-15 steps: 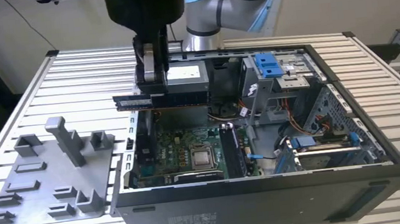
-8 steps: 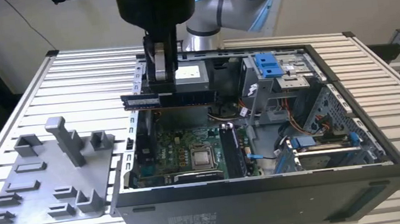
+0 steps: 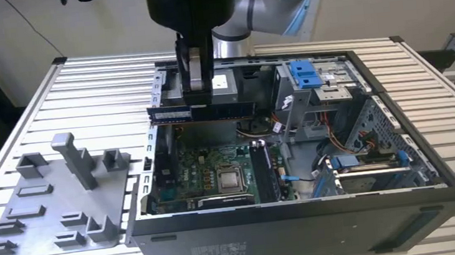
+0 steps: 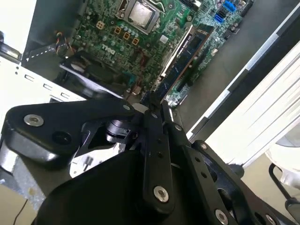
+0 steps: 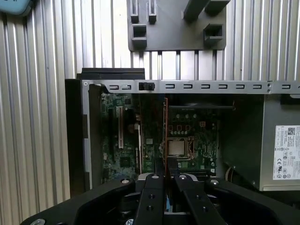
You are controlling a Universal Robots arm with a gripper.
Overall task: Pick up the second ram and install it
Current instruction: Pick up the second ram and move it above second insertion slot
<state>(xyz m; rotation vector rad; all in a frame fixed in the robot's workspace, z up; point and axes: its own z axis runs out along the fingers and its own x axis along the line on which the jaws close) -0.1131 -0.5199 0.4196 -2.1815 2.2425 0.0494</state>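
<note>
One second ram (image 3: 230, 110) hangs level, clamped near mid-length by the hand (image 3: 199, 101), over the far part of the one open computer case (image 3: 304, 226). Beneath it lies the motherboard (image 3: 202, 167) with its single processor (image 3: 230, 180), open air between them. One grey holder tray (image 3: 48, 220) sits on the table (image 3: 81, 79), just beside the case wall on the exterior view's left

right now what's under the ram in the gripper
The second ram, clamped in the gripper, hangs over the motherboard and processor in the open case. The board right beneath the stick is exposed.
</note>
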